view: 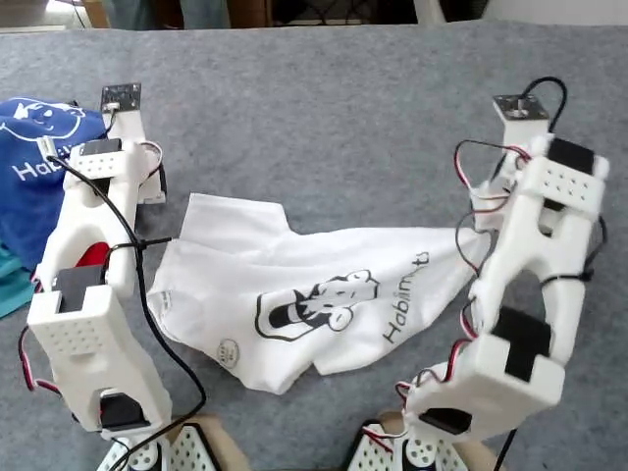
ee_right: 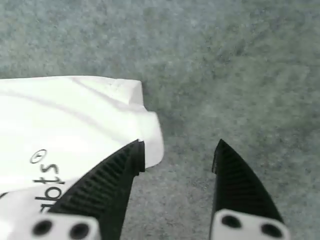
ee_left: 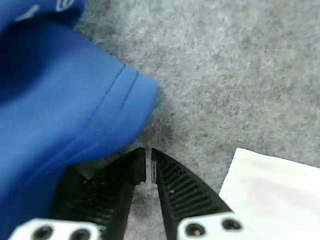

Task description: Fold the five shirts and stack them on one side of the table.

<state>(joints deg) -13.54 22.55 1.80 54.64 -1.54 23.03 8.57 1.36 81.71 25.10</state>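
One white shirt (view: 324, 270), one blue shirt (view: 25, 206) nearby, left jaws together, right jaws apart

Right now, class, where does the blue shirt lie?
In the high view the blue shirt lies at the table's left edge, beside the left arm, apart from the white shirt spread mid-table.
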